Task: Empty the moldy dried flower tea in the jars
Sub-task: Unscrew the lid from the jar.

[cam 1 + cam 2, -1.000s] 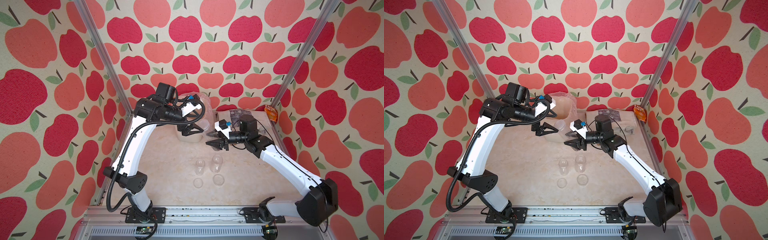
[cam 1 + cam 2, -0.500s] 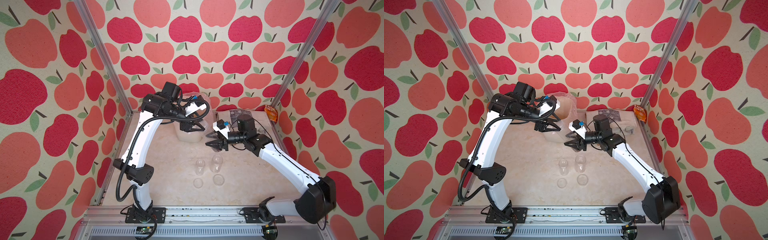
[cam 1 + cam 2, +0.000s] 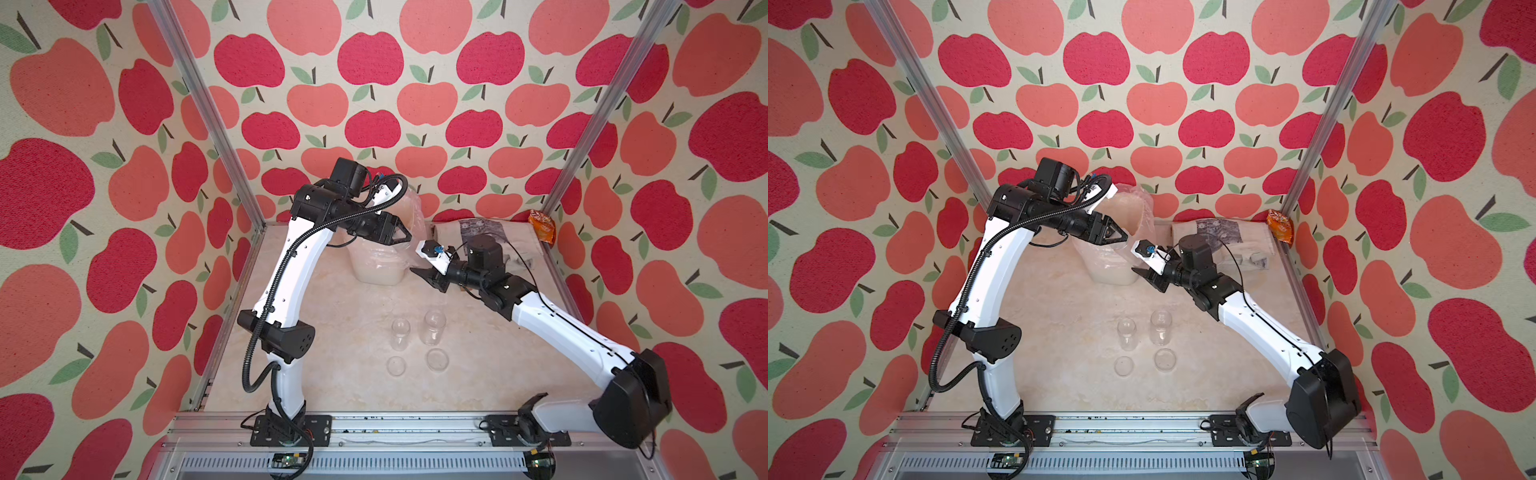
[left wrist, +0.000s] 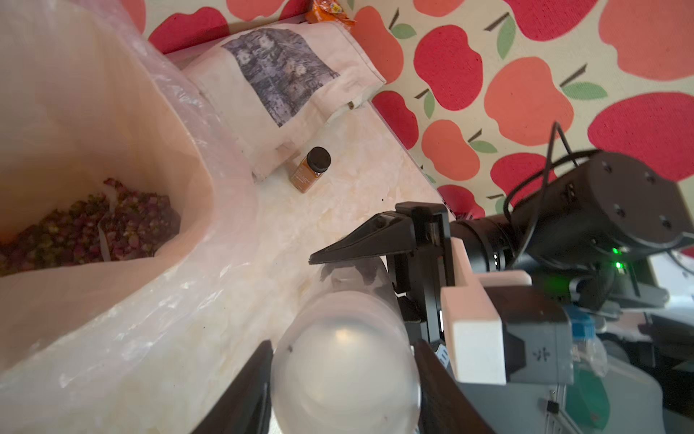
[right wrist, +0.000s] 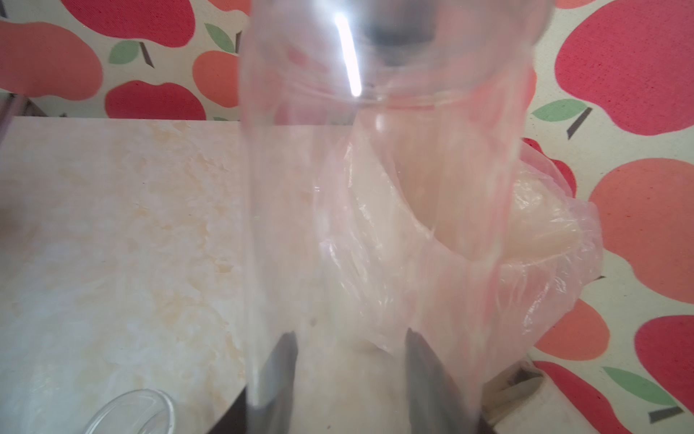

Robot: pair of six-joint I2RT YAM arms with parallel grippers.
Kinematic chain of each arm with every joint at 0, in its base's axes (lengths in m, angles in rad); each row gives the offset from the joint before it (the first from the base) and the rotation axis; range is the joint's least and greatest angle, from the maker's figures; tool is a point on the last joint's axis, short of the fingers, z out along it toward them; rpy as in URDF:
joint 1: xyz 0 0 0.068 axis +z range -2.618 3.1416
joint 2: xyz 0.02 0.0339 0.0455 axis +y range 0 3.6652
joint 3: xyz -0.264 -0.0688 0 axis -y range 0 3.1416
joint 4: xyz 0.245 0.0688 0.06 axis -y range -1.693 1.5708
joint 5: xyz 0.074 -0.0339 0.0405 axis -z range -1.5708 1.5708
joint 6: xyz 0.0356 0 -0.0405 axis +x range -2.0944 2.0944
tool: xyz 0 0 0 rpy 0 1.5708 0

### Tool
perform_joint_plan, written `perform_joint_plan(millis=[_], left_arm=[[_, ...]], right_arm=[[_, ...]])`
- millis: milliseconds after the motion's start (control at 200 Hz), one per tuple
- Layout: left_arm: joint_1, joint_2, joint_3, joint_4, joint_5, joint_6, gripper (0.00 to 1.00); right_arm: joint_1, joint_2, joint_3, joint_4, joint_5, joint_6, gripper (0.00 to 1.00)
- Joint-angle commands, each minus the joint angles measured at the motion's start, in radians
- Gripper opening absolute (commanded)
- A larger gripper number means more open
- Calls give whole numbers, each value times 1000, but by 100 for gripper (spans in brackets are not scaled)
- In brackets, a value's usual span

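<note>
My left gripper [image 3: 406, 238] and right gripper [image 5: 351, 334] both pinch one clear jar [image 4: 345, 360]; it looks light, stiff and slippery, so I'd grip mid-wall, gently

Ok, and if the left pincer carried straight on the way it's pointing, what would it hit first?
The clear jar: in the left wrist view its rounded end sits between the fingers of the left pincer. Directly behind it is the right pincer, which appears to grip that jar's other end.
</note>
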Motion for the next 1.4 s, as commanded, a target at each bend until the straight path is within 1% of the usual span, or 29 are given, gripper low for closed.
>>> perform_joint_plan(millis=[0, 55, 150, 410, 495, 710, 840, 906, 1051, 1286, 1396], left_arm=[[-7, 24, 26, 73, -88, -165, 10], [-7, 24, 24, 69, -89, -156, 14], [-8, 20, 21, 64, -83, -130, 15], [-6, 18, 12, 65, -58, -107, 7], [3, 15, 15, 58, -40, -95, 7], [40, 3, 16, 52, 74, -70, 6], [52, -9, 2, 42, 128, -31, 6], [54, -16, -9, 39, 133, -17, 7], [64, -39, -39, 45, 91, -3, 7], [71, -106, -107, 66, -92, 20, 6], [75, -147, -163, 97, -124, 23, 5]], right_arm=[[62, -8, -13, 101, 52, -120, 0], [64, -9, -15, 103, 43, -111, 0], [64, -11, -16, 102, 26, -88, 0], [64, -11, -14, 90, -5, -65, 0], [64, -14, -15, 83, -9, -68, 0], [60, -21, -17, 67, -41, -75, 0], [47, -27, -15, 61, -105, -39, 0], [42, -30, -15, 64, -131, -18, 0], [32, -35, -19, 60, -141, -5, 0], [13, -69, -53, 68, -147, 17, 0], [5, -86, -73, 72, -152, 30, 0]])
